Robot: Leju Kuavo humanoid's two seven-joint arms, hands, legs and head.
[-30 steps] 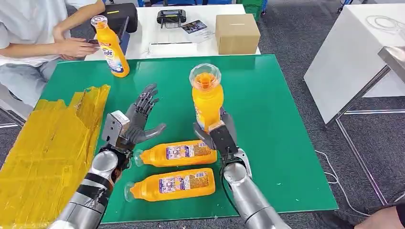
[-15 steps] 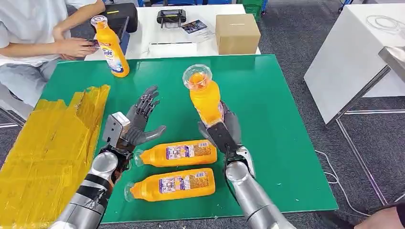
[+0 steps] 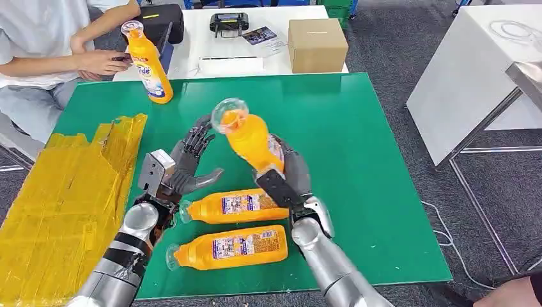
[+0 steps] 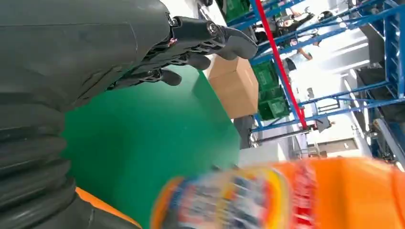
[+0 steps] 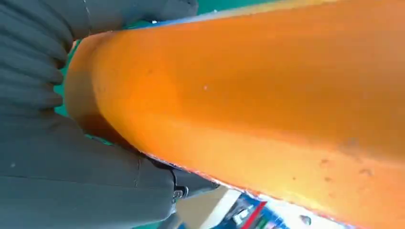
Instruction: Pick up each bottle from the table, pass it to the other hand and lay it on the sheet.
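An orange bottle [image 5: 248, 100] runs across the frame from upper right toward the left, very close. My right hand [image 5: 52, 157] grips it, grey ribbed cover at left, thumb above. Slivers of green table [image 5: 62, 110] show beside my fingers.

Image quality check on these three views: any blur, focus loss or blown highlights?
Head view: sharp, even light, mild glare on the held bottle's clear cap. Left wrist view: that bottle smeared by blur at the frame edge, left hand and green table sharp, background blown out. Right wrist view: bottle too close, soft, fills most of frame.
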